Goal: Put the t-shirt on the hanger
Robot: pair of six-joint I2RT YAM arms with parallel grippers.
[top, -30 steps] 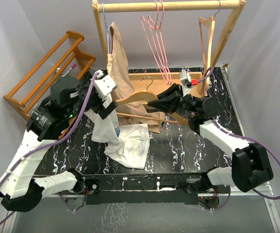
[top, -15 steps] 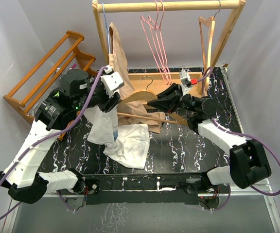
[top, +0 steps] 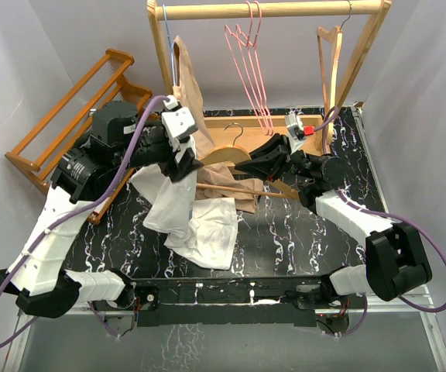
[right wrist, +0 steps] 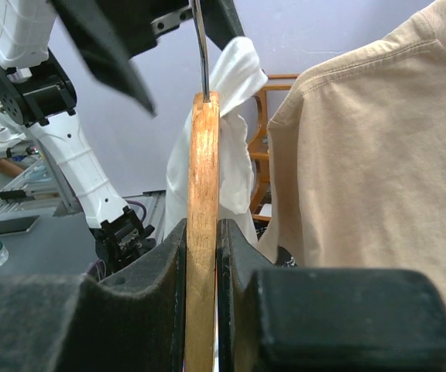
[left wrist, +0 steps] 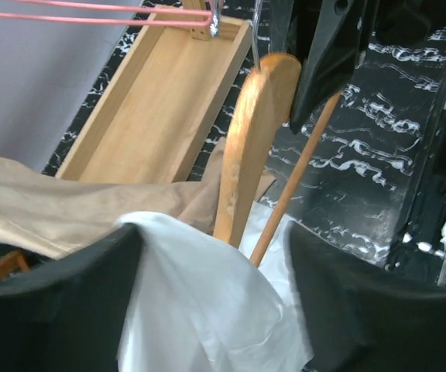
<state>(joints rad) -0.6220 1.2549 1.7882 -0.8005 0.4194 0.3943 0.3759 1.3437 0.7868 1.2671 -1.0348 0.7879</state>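
The white t-shirt [top: 200, 225] hangs on the end of the hanger in my right gripper, its lower part lying on the black marbled table [top: 300, 232]. In the left wrist view the jaws stand part-way apart with the white cloth [left wrist: 207, 310] bunched between them. The pink wire hangers [top: 250, 62] hang on the wooden rail, untouched. My right gripper [top: 258, 164] is shut on a light-wood hanger [top: 223, 153] and holds it up, close in front of the left gripper. The right wrist view shows its fingers clamped on the wood [right wrist: 203, 155] with the t-shirt [right wrist: 235, 101] behind.
A beige-tan garment [top: 196, 124] hangs from the rail and drapes onto the table behind the wood hanger. The wooden clothes rack [top: 269, 9] stands at the back with another wood hanger [top: 330, 46]. An orange slatted rack [top: 76, 101] leans at the left.
My left arm has moved a little to the right, toward the wood hanger. The right gripper and its hanger have hardly moved.
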